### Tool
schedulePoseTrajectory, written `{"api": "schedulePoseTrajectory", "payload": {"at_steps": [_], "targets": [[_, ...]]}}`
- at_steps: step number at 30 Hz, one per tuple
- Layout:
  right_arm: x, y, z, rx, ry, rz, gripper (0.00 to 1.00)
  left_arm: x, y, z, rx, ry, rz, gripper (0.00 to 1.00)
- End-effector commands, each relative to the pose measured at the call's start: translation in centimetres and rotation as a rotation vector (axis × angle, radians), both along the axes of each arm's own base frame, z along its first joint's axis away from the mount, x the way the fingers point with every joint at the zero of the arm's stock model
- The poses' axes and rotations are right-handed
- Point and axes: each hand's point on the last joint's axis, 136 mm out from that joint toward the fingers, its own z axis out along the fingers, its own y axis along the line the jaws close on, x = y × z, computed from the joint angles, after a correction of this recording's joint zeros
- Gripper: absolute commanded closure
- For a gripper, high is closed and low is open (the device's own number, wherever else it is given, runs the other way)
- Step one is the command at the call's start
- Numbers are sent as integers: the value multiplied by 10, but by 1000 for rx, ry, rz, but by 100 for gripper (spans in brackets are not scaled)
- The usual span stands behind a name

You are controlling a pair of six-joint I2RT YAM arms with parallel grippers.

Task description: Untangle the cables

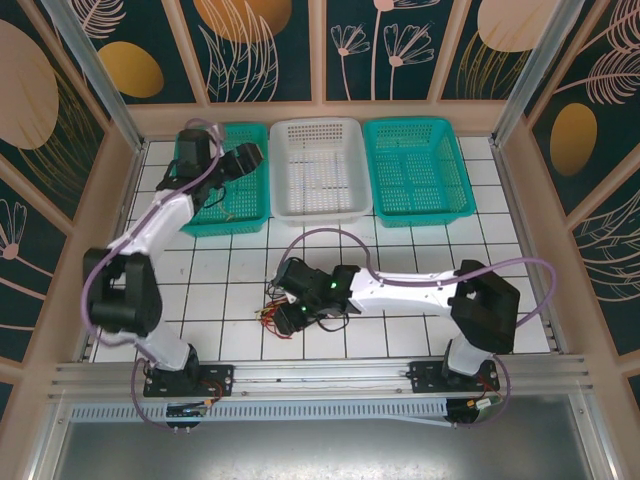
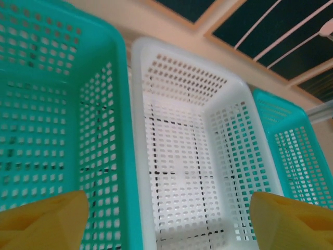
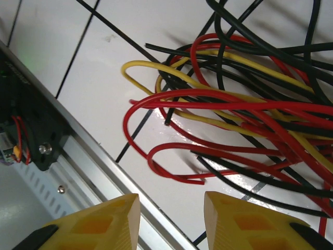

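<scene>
The cables point(image 3: 234, 104) lie as a tangled heap of red, yellow and black wires on the white tiled floor, near the front rail. From above the cables point(image 1: 268, 317) show as a small red and yellow tangle left of centre. My right gripper point(image 3: 171, 221) hovers just over the heap's edge, open, with a red loop point(image 3: 171, 166) right ahead of its yellow fingertips point(image 3: 112, 221). In the top view the right gripper point(image 1: 292, 312) covers part of the heap. My left gripper point(image 2: 166, 229) is open and empty, raised over the baskets; it shows from above as the left gripper point(image 1: 245, 156).
Three baskets stand along the back: a teal basket point(image 1: 225, 222), a white basket point(image 1: 320, 209) and another teal basket point(image 1: 420, 214). The white basket point(image 2: 136, 130) looks bare inside. An aluminium rail point(image 3: 88, 156) runs along the floor's near edge beside the cables.
</scene>
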Motion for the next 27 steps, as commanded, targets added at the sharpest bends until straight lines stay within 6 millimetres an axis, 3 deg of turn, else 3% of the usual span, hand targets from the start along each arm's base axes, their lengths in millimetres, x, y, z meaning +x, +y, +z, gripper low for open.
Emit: {"api": "schedulePoseTrajectory", "payload": {"at_steps": [1, 6, 10, 14, 20, 27], "targets": [[17, 1, -7, 2, -16, -28, 63, -51, 32, -23, 102, 81, 118, 15], [49, -10, -14, 14, -3, -129, 63, -110, 51, -45, 85, 123, 201, 3], [72, -28, -21, -11, -8, -231, 64, -129, 58, -68, 83, 158, 227, 1], [94, -50, -18, -63, -67, -359, 64, -124, 66, -87, 84, 188, 264, 1], [102, -74, 5, -85, -138, -452, 63, -102, 63, -92, 69, 186, 271, 1], [102, -89, 39, -38, -190, -494, 49, -88, 55, -91, 43, 165, 239, 2]]}}
